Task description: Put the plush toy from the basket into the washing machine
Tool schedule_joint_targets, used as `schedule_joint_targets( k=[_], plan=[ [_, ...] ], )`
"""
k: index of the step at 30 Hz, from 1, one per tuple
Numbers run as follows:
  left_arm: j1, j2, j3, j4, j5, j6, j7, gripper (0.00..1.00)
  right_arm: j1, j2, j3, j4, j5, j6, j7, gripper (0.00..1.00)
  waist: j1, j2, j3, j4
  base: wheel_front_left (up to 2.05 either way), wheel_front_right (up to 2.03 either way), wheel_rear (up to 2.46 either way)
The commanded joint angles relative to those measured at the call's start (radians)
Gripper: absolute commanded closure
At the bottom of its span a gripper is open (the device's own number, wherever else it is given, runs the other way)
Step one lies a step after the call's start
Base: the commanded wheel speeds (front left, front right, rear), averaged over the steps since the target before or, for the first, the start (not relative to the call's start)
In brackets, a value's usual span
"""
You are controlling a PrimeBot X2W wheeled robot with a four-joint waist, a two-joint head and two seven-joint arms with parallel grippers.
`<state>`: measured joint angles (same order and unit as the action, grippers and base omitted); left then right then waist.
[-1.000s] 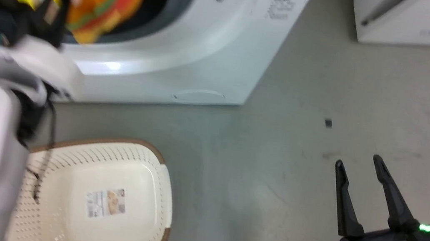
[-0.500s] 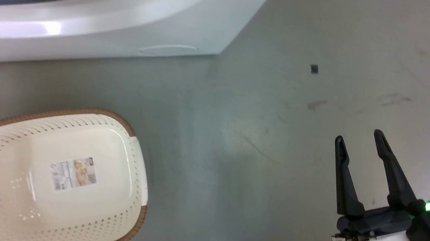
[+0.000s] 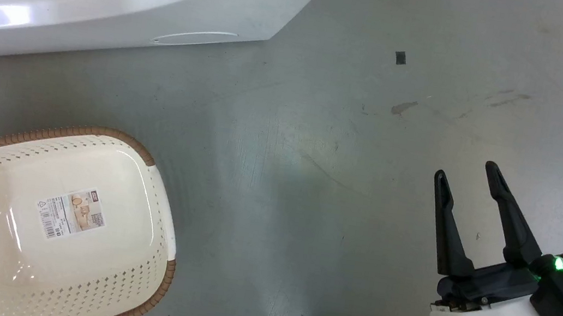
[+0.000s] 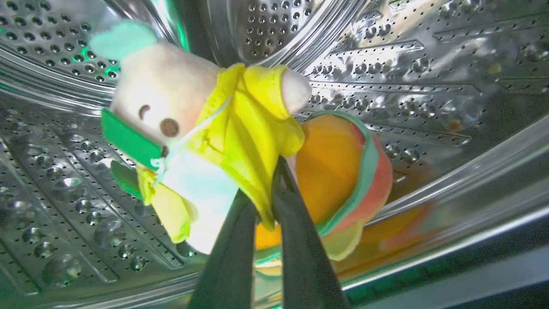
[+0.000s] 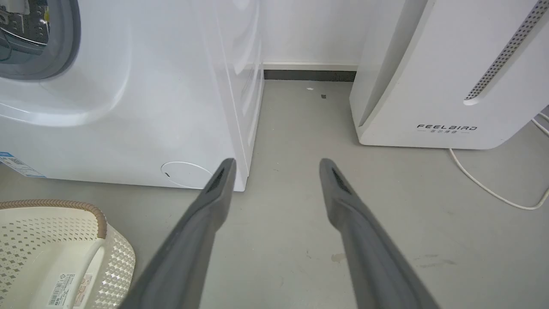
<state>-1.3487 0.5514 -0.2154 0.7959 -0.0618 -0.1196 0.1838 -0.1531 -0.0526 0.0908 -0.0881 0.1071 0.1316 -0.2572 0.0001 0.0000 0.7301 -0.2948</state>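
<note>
In the left wrist view the plush toy [image 4: 223, 137], with pale pink head, yellow top and orange striped round part, hangs inside the washing machine's shiny perforated drum [image 4: 429, 77]. My left gripper [image 4: 268, 189] is shut on its yellow cloth. The washing machine [image 3: 115, 8] fills the upper left of the head view, and its white front [image 5: 128, 107] appears in the right wrist view. The cream basket [image 3: 46, 224] stands on the floor at the lower left with nothing in it. My right gripper [image 3: 469, 176] hovers open over the floor at the lower right.
A white slanted appliance marked FEELBIRD [image 5: 446, 86] stands right of the washer, with a white cable [image 5: 493, 189] trailing on the grey floor. A small dark mark [image 3: 400, 58] lies on the floor.
The head camera has tilted down and shifted, so part of the washer port and all of the left arm with the toy have left its picture. The right gripper stays open in place.
</note>
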Motion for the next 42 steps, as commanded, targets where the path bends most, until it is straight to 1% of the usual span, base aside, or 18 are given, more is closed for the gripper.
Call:
schedule_joint_targets(
  k=[1,9,13,16,17,18,19,23,27,34,42],
  plan=[
    [-0.023,0.007,-0.003,0.004,0.002,-0.006,-0.012,1.00,-0.015,0.002,0.001,0.000,0.009,-0.001,-0.005,0.00,-0.0001,0.0000,0.003,0.000,0.00,0.00,0.00],
    [-0.021,0.000,-0.056,0.094,-0.013,-0.009,-0.027,1.00,-0.026,0.002,0.002,-0.010,0.008,-0.001,-0.005,0.00,-0.0001,0.0000,0.024,0.008,0.00,0.00,0.00],
    [-0.010,-0.006,-0.099,0.129,-0.042,-0.011,-0.042,1.00,-0.030,0.002,-0.001,-0.010,0.004,-0.001,-0.005,0.00,-0.0001,0.0000,0.030,0.015,0.00,0.00,0.00],
    [-0.010,-0.006,-0.111,0.140,-0.065,-0.011,-0.066,1.00,-0.033,0.002,-0.002,-0.008,0.002,-0.001,-0.005,0.00,-0.0001,0.0000,0.030,0.021,0.00,0.00,0.00],
    [-0.011,-0.005,-0.113,0.143,-0.067,-0.011,-0.078,0.61,-0.034,0.002,-0.002,-0.008,0.001,-0.001,-0.005,0.00,-0.0001,0.0000,0.028,0.023,0.00,0.00,0.00],
    [-0.011,-0.005,-0.115,0.147,-0.069,-0.011,-0.090,0.05,-0.035,0.002,-0.002,-0.007,0.000,-0.001,-0.005,0.00,-0.0001,0.0000,0.025,0.025,0.00,0.00,0.00],
    [-0.011,-0.006,-0.117,0.154,-0.071,-0.011,-0.097,0.00,-0.035,0.002,-0.002,-0.006,-0.001,-0.001,-0.005,0.00,-0.0001,0.0000,0.022,0.027,0.00,0.00,0.00],
    [-0.010,-0.019,-0.119,0.175,-0.083,-0.009,-0.138,0.00,-0.030,0.002,-0.006,0.003,-0.011,-0.001,-0.005,0.00,-0.0001,0.0000,-0.005,0.039,0.00,0.00,0.00],
    [0.014,-0.042,-0.115,0.205,-0.103,-0.002,-0.183,0.00,-0.021,0.002,-0.011,0.011,-0.025,-0.001,-0.005,0.00,-0.0001,0.0000,-0.058,0.057,0.00,0.00,0.00],
    [0.110,-0.095,-0.127,0.257,-0.129,0.000,-0.248,0.00,0.003,0.002,-0.029,0.030,-0.056,-0.001,-0.005,0.00,-0.0001,0.0000,-0.202,0.106,0.00,0.00,0.00],
    [0.260,-0.178,-0.123,0.234,-0.177,0.004,-0.405,0.00,0.066,0.002,-0.032,0.053,-0.083,-0.001,-0.005,0.00,-0.0001,0.0000,-0.386,0.185,0.00,0.00,0.00]
  ],
)
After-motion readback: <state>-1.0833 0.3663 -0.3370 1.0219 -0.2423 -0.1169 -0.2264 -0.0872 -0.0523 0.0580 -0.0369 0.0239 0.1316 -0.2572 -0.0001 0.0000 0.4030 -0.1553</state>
